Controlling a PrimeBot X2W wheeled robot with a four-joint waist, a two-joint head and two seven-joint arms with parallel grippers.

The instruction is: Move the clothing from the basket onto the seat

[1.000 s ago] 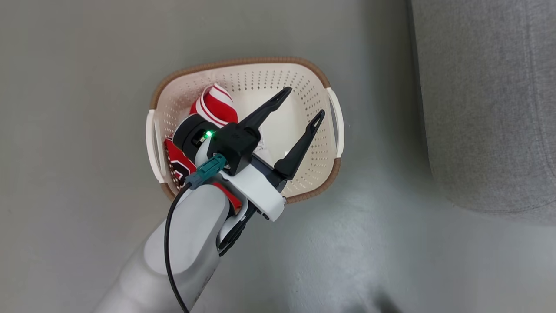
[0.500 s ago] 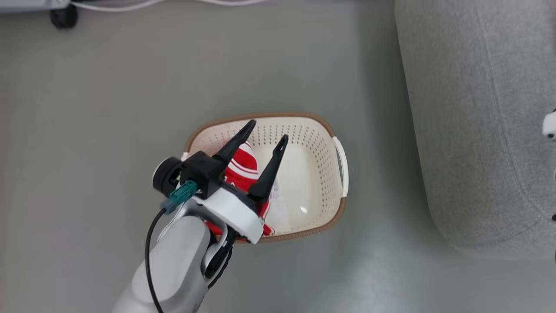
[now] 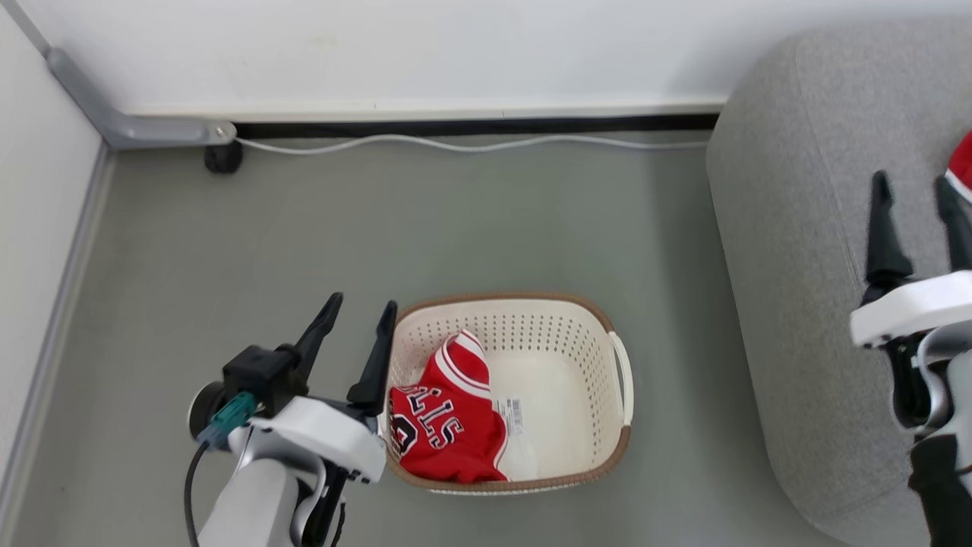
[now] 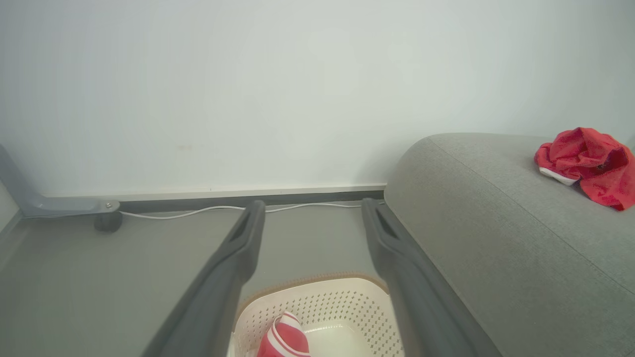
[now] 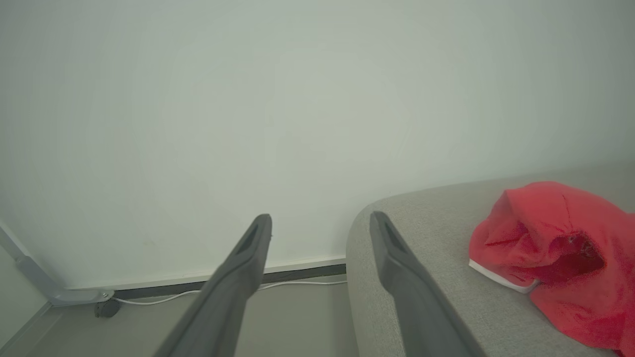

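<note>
While left claw (image 3: 362,302) and right claw (image 3: 911,180) gape empty, the jersey (image 3: 444,425) lies in the basket (image 3: 548,328) — striped end toward the wall (image 3: 456,45).

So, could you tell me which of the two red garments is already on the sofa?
The plain red one, crumpled on the sofa. The other, a jersey with lettering and striped trim, lies in the basket.

floor (image 3: 380,228): grey, bare in the middle | basket (image 3: 501,298): set on floor, near seat, not touching | seat (image 3: 797,266): stood on floor at right | white cable (image 3: 456,144): laid along wall foot | plain red garment (image 4: 590,161): laid crumpled on seat top
</note>
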